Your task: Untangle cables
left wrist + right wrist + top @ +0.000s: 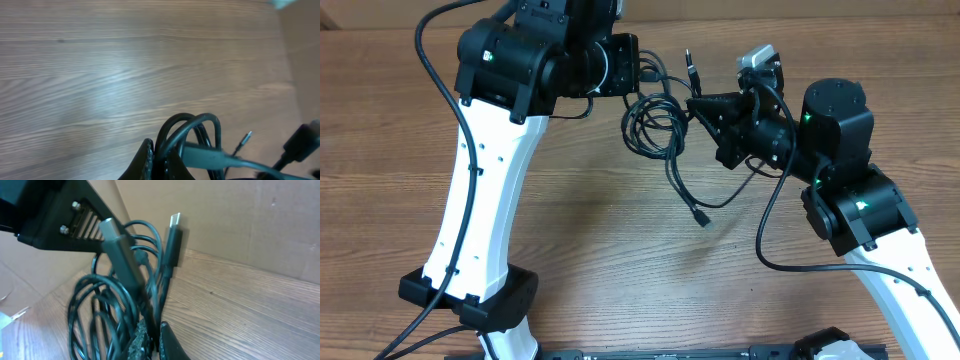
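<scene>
— Down below?
— Flat brown wooden table (590, 230), with pale lines along the grain and a soft shine in the left wrist view.

— And behind?
— Plain brown cardboard wall (235, 220), standing right at the back edge of the wood.

— Where to find the thin black cables (655, 128)?
— Near the back of the table, bunched in round loops, strung between the two claws. Hard to tell how much of the bunch rests on the wood, if any.

— Any loose bit?
— Yes, one end trailing toward the front, finishing in a small black plug (701, 217). Hanging above the wood, well apart from both claws.

— Left black claw (159, 165)?
— Squeezed tight on the left side of the bunch, with two loops poking out just past the fingertips.

— Right black claw (154, 342)?
— Squeezed tight too, on the right side of the same bunch, with strands running straight down between its fingertips.

— Anything sticking up?
— Two plug ends, just above the right claw: a black plug with a silver tip (172, 232), and beside it a grey plug (116, 242), blurry.

— Claws touching each other?
— No. Close together, with only the bunch between them.
</scene>
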`<state>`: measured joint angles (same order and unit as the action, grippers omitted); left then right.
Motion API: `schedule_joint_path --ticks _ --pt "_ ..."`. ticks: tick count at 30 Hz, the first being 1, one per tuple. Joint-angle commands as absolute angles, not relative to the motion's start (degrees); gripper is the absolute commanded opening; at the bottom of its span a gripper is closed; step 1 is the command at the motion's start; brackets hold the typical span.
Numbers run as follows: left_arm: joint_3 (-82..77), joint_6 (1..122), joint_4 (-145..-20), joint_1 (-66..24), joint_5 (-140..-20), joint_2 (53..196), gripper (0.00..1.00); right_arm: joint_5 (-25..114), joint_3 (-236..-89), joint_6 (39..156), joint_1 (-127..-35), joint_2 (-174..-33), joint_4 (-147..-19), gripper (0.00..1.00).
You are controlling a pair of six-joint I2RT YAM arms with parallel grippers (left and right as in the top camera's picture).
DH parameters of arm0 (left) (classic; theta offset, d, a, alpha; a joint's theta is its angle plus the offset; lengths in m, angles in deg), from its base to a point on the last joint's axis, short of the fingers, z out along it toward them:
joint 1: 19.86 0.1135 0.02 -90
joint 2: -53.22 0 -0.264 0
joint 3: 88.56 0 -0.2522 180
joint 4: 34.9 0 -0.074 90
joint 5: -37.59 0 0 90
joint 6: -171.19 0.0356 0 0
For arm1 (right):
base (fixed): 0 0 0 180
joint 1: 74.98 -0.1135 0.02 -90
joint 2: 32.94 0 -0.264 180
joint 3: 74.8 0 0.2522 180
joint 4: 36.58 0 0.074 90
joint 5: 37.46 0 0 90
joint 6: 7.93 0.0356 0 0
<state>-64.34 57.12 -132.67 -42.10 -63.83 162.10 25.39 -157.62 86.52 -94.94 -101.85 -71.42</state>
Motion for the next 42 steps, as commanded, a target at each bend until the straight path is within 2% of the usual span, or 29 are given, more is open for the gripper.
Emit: schedule_joint_path --ticks 1,7,10,12,15,19,25,30,42 --pt "-64.9 56.3 -133.0 -40.1 -55.7 161.6 0.04 25.5 -158.3 86.1 -94.8 -101.4 -71.2 0.04" --pt "-64.9 57.2 -133.0 -40.1 -56.6 161.6 0.04 25.5 -158.3 86.1 -94.8 -101.4 -71.2 0.04" --pt "-64.9 66.0 -132.5 -40.1 -63.8 161.6 0.04 25.5 -158.3 86.1 -94.8 -101.4 -71.2 0.04" --pt "-64.9 76.3 -132.4 -40.1 -72.9 161.6 0.04 25.5 -158.3 86.1 -94.8 -101.4 -71.2 0.05" --pt "-64.9 85.2 -132.5 -40.1 -84.0 161.6 0.04 25.5 -158.3 86.1 -94.8 -101.4 -71.2 0.17" --pt "-64.9 92.0 -132.6 -40.1 -94.4 161.6 0.04 27.0 -158.3 84.5 -94.8 -101.4 -71.4 0.44" --pt "-64.9 95.8 -134.6 -40.1 -94.2 161.6 0.04 33.3 -158.3 82.8 -94.8 -101.4 -71.8 0.52" --pt "-64.9 96.7 -134.9 -40.1 -94.5 161.6 0.04 33.3 -158.3 81.5 -94.8 -101.4 -71.9 0.57" --pt "-64.9 96.6 -133.0 -40.1 -103.8 161.6 0.04 30.6 -158.3 81.6 -94.9 -103.7 -71.8 0.70"
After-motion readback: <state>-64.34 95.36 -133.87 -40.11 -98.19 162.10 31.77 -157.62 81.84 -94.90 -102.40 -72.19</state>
